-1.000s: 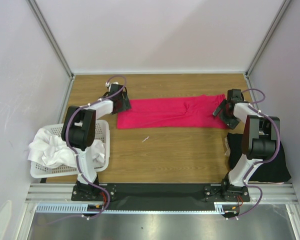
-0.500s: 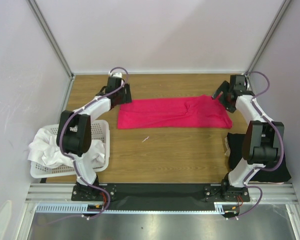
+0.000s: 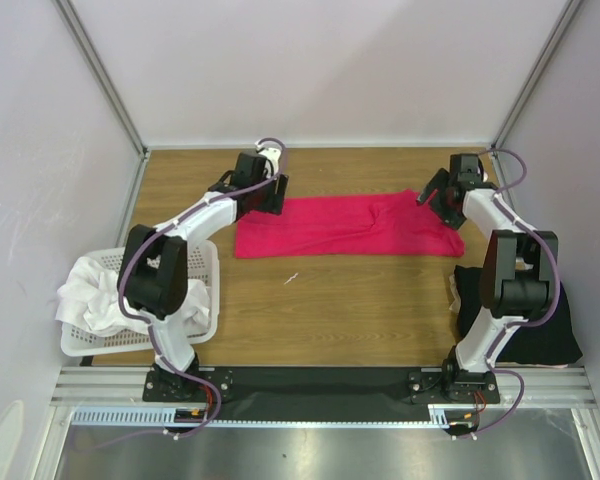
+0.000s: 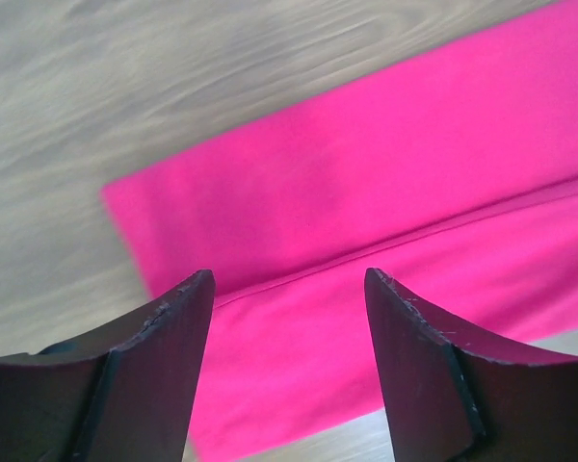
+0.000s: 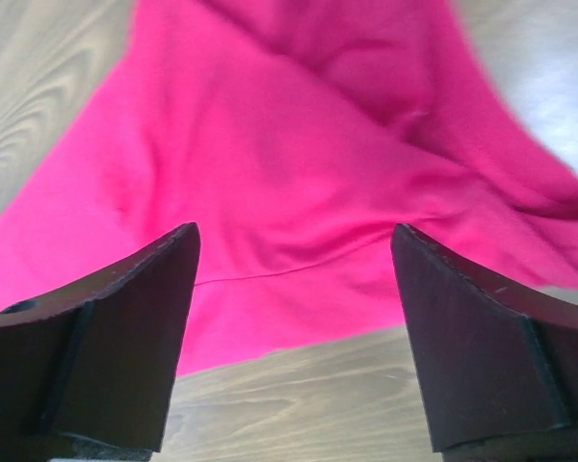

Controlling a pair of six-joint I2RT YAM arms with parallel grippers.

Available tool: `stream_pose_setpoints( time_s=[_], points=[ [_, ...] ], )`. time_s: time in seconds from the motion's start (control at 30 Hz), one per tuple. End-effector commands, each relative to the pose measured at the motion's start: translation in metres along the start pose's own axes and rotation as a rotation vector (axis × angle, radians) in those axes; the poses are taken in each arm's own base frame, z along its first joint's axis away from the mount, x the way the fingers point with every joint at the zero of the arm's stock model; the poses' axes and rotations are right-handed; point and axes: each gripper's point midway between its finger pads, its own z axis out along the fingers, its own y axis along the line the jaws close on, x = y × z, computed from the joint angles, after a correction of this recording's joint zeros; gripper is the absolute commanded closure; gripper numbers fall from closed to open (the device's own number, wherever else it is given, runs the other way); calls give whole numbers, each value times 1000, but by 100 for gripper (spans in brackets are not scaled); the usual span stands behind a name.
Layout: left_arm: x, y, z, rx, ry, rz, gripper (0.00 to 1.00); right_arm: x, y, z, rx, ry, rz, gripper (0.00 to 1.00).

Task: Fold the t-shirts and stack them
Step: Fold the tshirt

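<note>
Because the pink t-shirt [image 3: 345, 225] prob. needs another fold, L pincer [image 3: 271, 193] & R pincer [image 3: 432, 199] hang over its 9 & 3 o'clock ends. Both gape wide, empty.

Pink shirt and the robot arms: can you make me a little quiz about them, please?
1. True or false: the pink t-shirt lies spread out on the table.
2. What fills the white basket? A crumpled white fabric, B apples, C books.
3. Fill the gap: the left gripper and the right gripper hang over the shirt's two ends with jaws ____.
Key: 1 true; 2 A; 3 open.
</note>
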Motion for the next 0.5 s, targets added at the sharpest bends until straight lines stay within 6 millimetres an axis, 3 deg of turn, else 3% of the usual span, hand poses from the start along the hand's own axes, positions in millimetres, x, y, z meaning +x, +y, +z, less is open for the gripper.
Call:
stream_pose_setpoints(
  time_s=[0.0, 0.17, 0.3, 0.47],
  points=[
    [10, 34, -4, -112, 47, 4, 31, -8, -37, -7, 110, -25, -4, 16],
    [32, 56, -2, -208, 99, -129, 31, 3, -71, -11, 187, -3, -5, 23],
    [43, 65, 2, -245, 127, -183, 32, 19, -85, -7, 224, 39, -24, 31],
    [54, 71, 6, -254, 145, -247, 33, 23, -97, -6, 254, 52, -32, 39]
  ],
)
